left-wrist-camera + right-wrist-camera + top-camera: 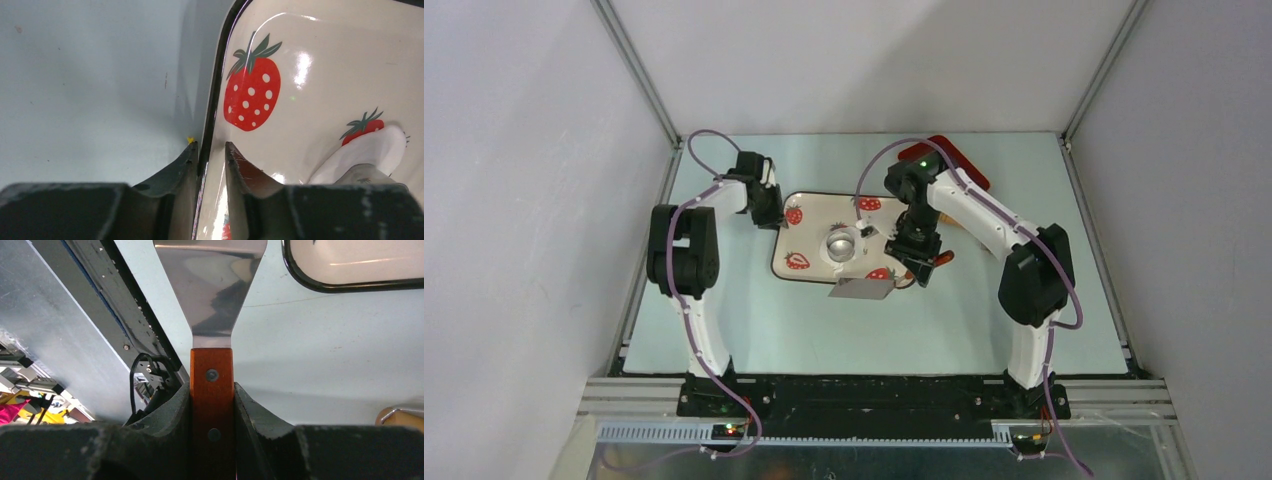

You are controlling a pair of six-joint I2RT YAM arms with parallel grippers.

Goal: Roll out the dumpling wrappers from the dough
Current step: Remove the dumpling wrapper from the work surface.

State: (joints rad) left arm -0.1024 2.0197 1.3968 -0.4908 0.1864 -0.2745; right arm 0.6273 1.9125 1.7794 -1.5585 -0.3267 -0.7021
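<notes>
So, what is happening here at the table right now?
The right arm's fingers grip the wooden handle of a flat metal scraper, its blade near the cream strawberry-printed tray's front edge. The left arm's fingers straddle that tray's black rim; whether they already pinch it is unclear. A white dough piece lies in the tray.

A cream tray point(812, 238) printed with red strawberries lies on the pale table point(824, 330), and a small silvery round cup point(841, 243) stands on it. A metal scraper point(862, 290) with a wooden handle has its blade near the tray's near rim. A red board point(964, 165) sits towards the table's far edge.
</notes>
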